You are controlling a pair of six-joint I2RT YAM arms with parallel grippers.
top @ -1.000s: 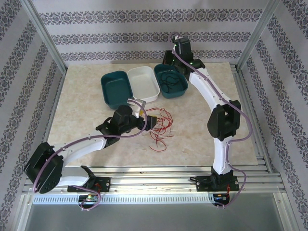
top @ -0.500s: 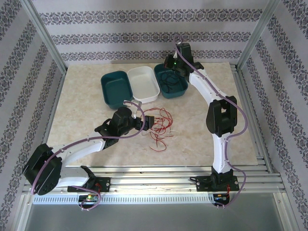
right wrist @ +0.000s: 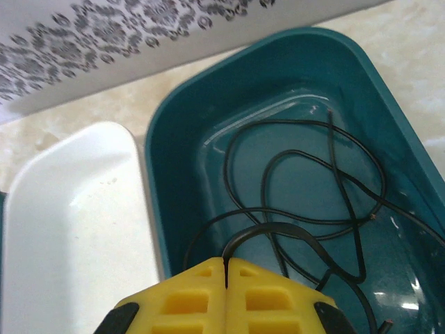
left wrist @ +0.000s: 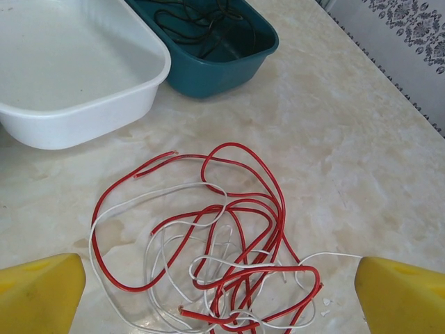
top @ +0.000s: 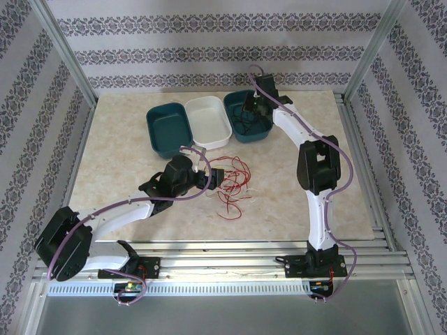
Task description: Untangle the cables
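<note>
A tangle of thin red cables (left wrist: 240, 209) and white cables (left wrist: 139, 202) lies on the marble tabletop, also seen mid-table from above as the tangle (top: 234, 183). My left gripper (left wrist: 219, 278) hovers open over its near part, one yellow finger (left wrist: 42, 292) on each side, touching nothing; from above it is the left gripper (top: 222, 174). My right gripper (right wrist: 226, 261) is shut on a black cable (right wrist: 306, 233) above the right teal bin (right wrist: 156, 174). More black cable loops (right wrist: 361, 181) lie in that bin. From above the right gripper (top: 250, 108) hangs over the bin.
Three bins stand in a row at the back: a left teal bin (top: 169, 128), a white bin (top: 208, 120) and the right teal bin (top: 269, 128). The white bin (left wrist: 76, 69) is close beyond the tangle. Aluminium frame posts and patterned walls bound the table.
My right arm has brought its shut gripper from behind the right teal bin forward and down over it. The left gripper has stayed over the tangle, jaws wide.
</note>
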